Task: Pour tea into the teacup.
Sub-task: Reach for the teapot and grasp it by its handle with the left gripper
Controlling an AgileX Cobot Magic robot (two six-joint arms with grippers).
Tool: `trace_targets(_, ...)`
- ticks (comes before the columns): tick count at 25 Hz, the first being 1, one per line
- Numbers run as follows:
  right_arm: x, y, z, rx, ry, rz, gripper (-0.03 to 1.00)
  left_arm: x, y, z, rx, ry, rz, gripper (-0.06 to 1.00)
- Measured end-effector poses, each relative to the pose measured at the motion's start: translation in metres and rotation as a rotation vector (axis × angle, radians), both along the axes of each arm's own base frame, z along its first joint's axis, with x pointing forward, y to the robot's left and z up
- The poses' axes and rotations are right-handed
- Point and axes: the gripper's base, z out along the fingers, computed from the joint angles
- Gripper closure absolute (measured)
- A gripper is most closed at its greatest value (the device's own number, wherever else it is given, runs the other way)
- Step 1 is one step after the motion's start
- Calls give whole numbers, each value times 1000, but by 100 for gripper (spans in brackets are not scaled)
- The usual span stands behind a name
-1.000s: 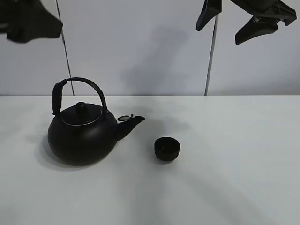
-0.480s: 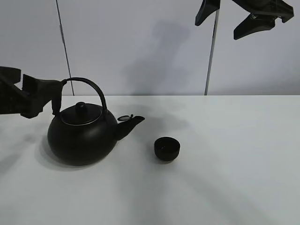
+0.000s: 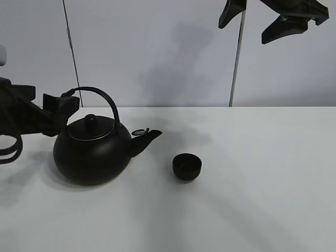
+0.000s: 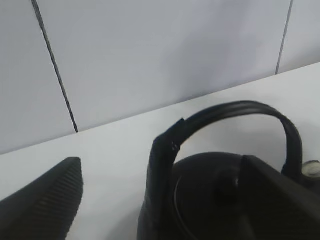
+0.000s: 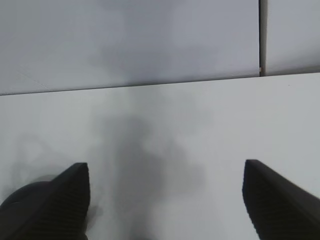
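A big round black kettle with an arched handle stands on the white table, left of centre, with its spout pointing right. The small black teacup stands just right of the spout, apart from it. My left gripper is open and level with the left end of the handle. In the left wrist view the handle lies between my two fingers, with clear gaps on both sides. My right gripper is open and empty, high above the table at the top right. It also shows open in the right wrist view.
The white table meets a pale panelled wall with thin vertical seams behind it. Nothing else stands on the table.
My left gripper has come down from the top left and moved right, up to the left end of the kettle's handle. The right gripper, kettle and teacup have hardly moved.
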Motion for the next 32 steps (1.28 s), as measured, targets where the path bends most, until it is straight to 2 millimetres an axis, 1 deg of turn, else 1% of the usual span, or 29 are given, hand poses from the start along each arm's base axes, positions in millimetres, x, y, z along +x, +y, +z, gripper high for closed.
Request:
trace_targets(4, 0, 0, 0, 0, -2, 0, 39, 11, -4, 7, -15, -38, 2, 34)
trace_targets(6, 0, 0, 0, 0, -2, 0, 39, 15, -5, 7, -11, -29, 2, 34)
trace_targets(11, 0, 0, 0, 2, -3, -1, 39, 20, -7, -5, 5, 13, 2, 34)
trace_targets(15, 0, 0, 0, 3, -2, -1, 39, 20, -7, -8, 9, 22, 2, 34)
trace_targets(21, 0, 0, 0, 3, -2, -1, 39, 24, -4, -17, 14, 43, 21, 34)
trace_targets(32, 0, 0, 0, 3, -2, -1, 39, 37, -5, -10, 3, 12, 31, 34)
